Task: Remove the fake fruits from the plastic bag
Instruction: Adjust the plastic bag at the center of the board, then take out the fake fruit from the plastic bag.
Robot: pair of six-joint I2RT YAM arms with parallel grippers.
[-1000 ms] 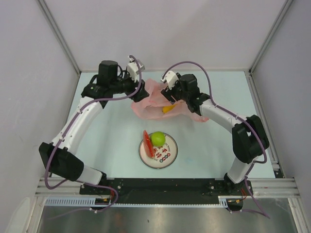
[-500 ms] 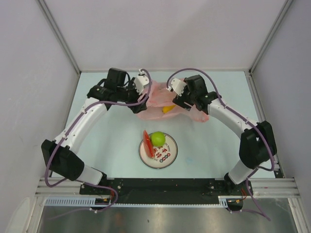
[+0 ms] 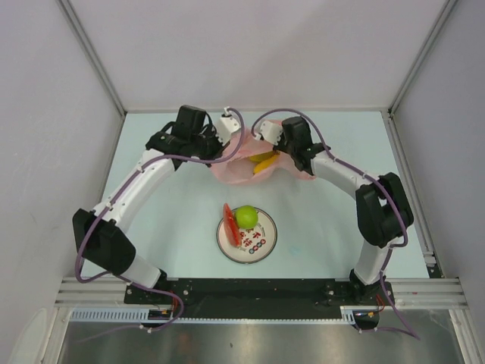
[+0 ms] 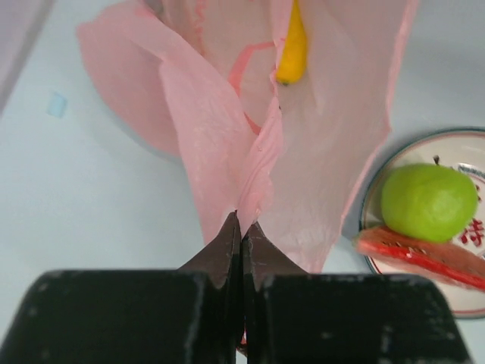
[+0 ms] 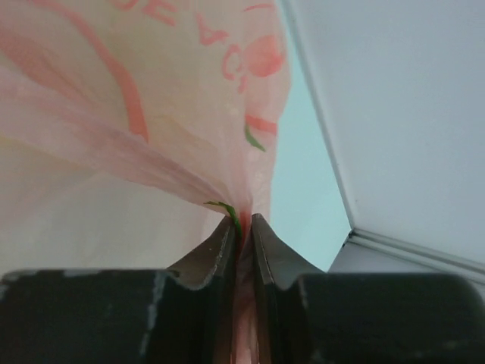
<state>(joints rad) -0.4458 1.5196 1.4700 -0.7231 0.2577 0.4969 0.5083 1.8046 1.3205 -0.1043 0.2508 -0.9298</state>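
The pink plastic bag (image 3: pixel 236 171) lies at the back middle of the table, its mouth pulled apart between both grippers. My left gripper (image 3: pixel 233 147) is shut on a fold of the bag (image 4: pixel 227 121) at its left edge; the jaws meet on the film (image 4: pixel 242 224). My right gripper (image 3: pixel 274 149) is shut on the bag's right edge (image 5: pixel 244 220), with pink film bunched between the fingers. A yellow banana (image 3: pixel 264 161) (image 4: pixel 292 47) shows inside the bag. A green fruit (image 3: pixel 245 216) (image 4: pixel 429 202) and a red watermelon slice (image 3: pixel 229 225) (image 4: pixel 424 255) rest on the plate.
The white plate with a dark rim (image 3: pixel 261 246) (image 4: pixel 471 145) stands in front of the bag, midway between the arms. The enclosure's grey back wall and frame (image 5: pixel 394 114) rise close behind the right gripper.
Both arms have moved lower at the bag. Both grippers have gone from open to shut on its edges, and the bag's mouth now stands wider with the banana more exposed.
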